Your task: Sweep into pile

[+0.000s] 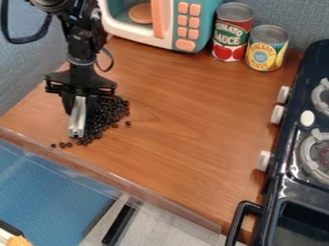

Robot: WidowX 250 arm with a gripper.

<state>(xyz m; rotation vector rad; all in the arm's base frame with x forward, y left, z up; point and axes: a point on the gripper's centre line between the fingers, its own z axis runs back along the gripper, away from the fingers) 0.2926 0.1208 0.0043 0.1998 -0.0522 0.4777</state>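
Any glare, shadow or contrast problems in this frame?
Camera view: the black gripper blends into the dark beans beside it; the metal piece there catches bright light; glossy highlights on the black stove; the wooden counter looks evenly lit, without harsh shadows.

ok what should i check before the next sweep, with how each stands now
1. Metal tool between the gripper's fingers: ok
2. Tool beside the beans: ok, it is at the pile's left edge in the view
3. Beans all in one pile: not ok, a few strays lie apart
4. Tool's tip touching the table: cannot tell
5. Cans away from the beans: ok
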